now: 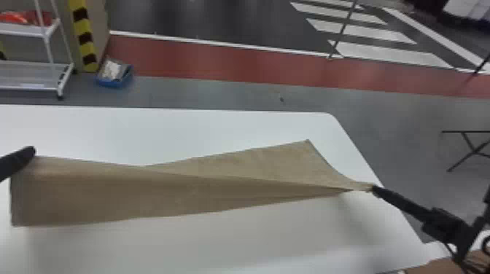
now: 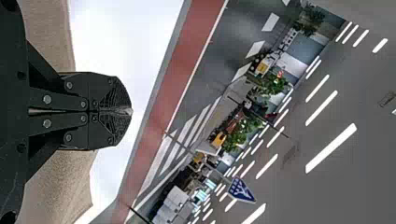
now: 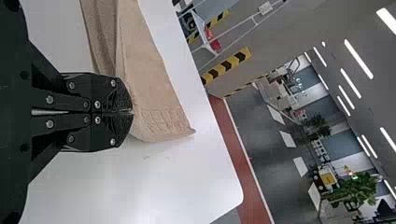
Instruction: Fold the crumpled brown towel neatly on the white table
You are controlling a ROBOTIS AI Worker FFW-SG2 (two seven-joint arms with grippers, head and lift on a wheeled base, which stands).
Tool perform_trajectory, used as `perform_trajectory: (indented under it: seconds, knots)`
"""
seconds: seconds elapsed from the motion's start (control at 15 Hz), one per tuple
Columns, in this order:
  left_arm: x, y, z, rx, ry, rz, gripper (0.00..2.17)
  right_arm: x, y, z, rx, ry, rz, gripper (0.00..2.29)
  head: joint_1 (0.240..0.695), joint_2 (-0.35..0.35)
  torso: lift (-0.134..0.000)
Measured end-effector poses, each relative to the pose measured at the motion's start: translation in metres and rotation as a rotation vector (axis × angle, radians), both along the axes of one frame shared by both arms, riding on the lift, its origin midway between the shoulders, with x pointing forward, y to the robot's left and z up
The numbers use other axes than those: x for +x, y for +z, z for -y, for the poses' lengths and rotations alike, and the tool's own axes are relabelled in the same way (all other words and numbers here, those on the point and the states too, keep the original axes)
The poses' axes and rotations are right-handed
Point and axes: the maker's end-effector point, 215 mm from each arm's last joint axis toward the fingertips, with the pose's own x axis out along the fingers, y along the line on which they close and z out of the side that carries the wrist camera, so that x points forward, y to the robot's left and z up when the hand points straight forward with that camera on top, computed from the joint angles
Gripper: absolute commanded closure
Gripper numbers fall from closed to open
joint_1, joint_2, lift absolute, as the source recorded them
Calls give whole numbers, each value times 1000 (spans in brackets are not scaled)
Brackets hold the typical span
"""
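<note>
I see the brown towel point(image 1: 204, 189) stretched in a long, twisted band across the white worktop point(image 1: 175, 134), broad at its left end and pinched narrow at its right. On my head view, a flap with a pointed corner spreads along its far side.

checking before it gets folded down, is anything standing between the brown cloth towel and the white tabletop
Nothing visible stands between the brown cloth towel and the white tabletop below, though the cloth hides what is directly under it.
</note>
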Motion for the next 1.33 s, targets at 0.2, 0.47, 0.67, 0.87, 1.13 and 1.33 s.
perform_trajectory:
  seconds: [0.2,0.47,0.67,0.87,1.13,1.33]
  knots:
    - [-15,-7,3,12,5,-23,1622,-9,0,-11,35,7,-23,1798,695,-303,-124]
    - [-18,-27,-3,63,34,-65,1619,32,16,-19,49,-23,-30,1798,695,-274,-124]
    - [-12,-40,-26,161,107,-89,1619,75,1,-11,37,-90,-73,1787,695,-247,-124]
    - [1,-48,-44,191,153,-87,1619,114,-14,-14,22,-105,-87,1787,695,-207,-124]
    - [20,-54,-53,193,185,-75,1619,146,-21,-24,30,-118,-68,1787,695,-174,-124]
    - [29,-59,-53,196,188,-79,1619,154,-19,-34,33,-99,-64,1538,695,-158,-124]
